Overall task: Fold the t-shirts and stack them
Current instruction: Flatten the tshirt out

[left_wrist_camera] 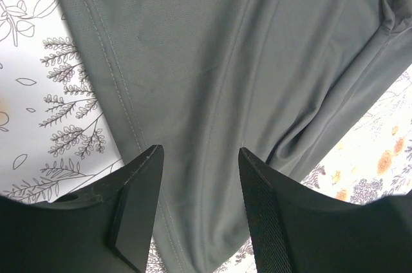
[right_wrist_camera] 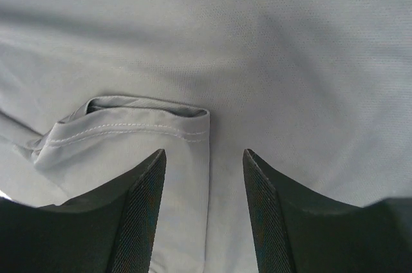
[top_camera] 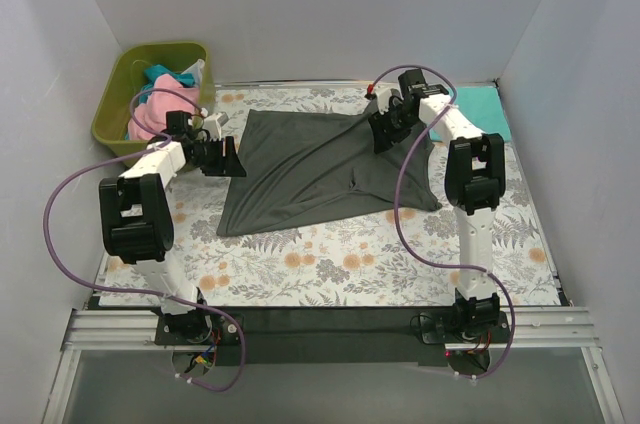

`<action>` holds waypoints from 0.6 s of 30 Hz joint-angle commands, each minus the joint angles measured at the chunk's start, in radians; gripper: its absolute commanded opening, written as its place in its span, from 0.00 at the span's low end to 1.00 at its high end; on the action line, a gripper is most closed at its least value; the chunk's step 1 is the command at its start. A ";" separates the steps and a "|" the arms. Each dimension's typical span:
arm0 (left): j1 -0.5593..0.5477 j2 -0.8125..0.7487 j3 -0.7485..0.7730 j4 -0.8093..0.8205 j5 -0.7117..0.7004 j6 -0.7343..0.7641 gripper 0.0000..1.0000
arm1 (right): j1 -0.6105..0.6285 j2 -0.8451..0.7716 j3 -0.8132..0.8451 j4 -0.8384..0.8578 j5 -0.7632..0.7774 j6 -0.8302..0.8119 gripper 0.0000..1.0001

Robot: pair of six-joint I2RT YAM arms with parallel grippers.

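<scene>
A dark charcoal grey t-shirt (top_camera: 320,169) lies partly folded on the floral table cloth (top_camera: 300,264). My left gripper (top_camera: 232,157) is open at its left edge; the left wrist view shows the grey cloth (left_wrist_camera: 225,60) with a stitched hem between and below the fingers. My right gripper (top_camera: 380,136) is open over the shirt's far right part; the right wrist view shows a folded sleeve (right_wrist_camera: 148,125) just ahead of the left finger. A teal-green shirt (top_camera: 480,109) lies flat at the far right. Pink and teal shirts (top_camera: 155,109) sit in the bin.
An olive-green plastic bin (top_camera: 120,94) stands at the far left corner, close behind my left arm. White walls enclose the table on three sides. A metal rail (top_camera: 320,329) runs along the near edge.
</scene>
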 commanded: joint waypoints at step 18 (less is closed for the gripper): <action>-0.004 0.033 0.031 0.056 -0.021 -0.030 0.49 | 0.045 0.053 0.006 0.044 0.058 -0.009 0.36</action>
